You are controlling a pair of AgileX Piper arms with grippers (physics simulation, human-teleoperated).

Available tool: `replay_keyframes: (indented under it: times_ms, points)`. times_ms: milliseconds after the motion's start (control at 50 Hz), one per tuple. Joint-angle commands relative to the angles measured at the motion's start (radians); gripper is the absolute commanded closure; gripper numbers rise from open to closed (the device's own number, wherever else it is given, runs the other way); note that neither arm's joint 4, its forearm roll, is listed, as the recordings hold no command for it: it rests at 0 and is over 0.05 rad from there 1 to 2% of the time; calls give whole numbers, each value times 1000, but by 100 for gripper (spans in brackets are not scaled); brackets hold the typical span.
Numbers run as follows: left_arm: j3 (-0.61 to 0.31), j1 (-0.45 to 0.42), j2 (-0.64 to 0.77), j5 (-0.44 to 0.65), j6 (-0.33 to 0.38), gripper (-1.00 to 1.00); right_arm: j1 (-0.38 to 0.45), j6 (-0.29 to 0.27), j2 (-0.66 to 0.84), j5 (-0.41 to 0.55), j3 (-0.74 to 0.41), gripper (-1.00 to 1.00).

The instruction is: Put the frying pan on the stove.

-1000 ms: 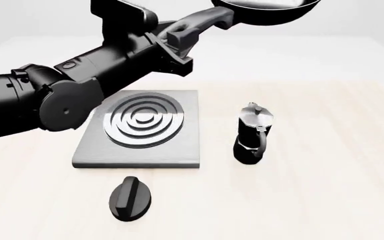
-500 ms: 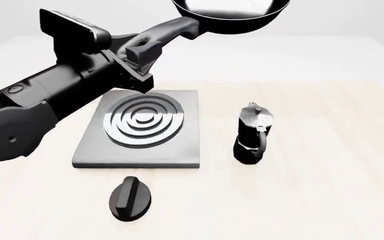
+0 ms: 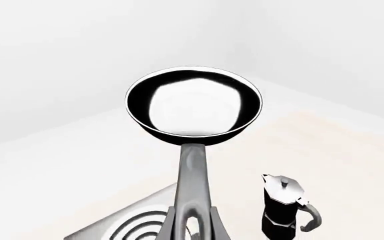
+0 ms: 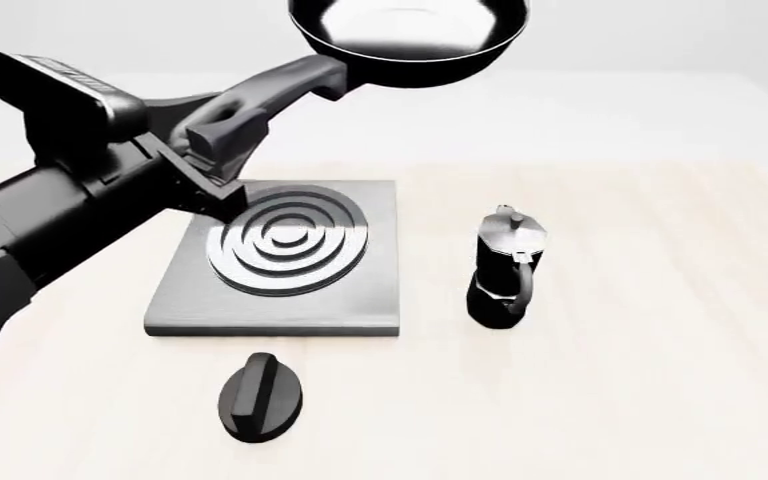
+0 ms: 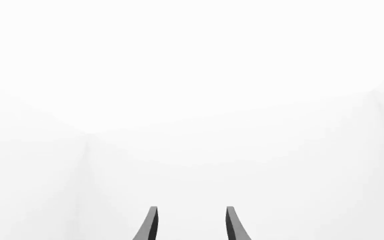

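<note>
Reaching in from the left of the frame, your left tool (image 4: 204, 150) is clamped on the long dark grey handle of the glossy black round frying pan (image 4: 411, 35), which hangs in the air at top centre. Below sits the square brushed grey metal stove (image 4: 284, 260) on the worktop (image 4: 651, 380). Your right tool (image 5: 190, 225) shows parted fingers holding nothing.

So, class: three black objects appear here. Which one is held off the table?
The glossy black round frying pan, gripped by its handle in the left fingers; the moka pot and oval knob sit on the table.
</note>
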Motion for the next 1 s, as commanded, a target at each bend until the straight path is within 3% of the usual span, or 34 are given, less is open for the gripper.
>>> replay_keyframes:
  times_ms: [20, 440, 1000]
  points:
    - [34, 33, -88, 15, 19, 100, -1, -2, 0, -3, 5, -100]
    - [112, 71, -218, 84, 23, 100, -1, -6, 0, -7, 13, -100]
    - [216, 137, -483, 291, 7, 100, -1, -15, 0, -5, 14, -100]
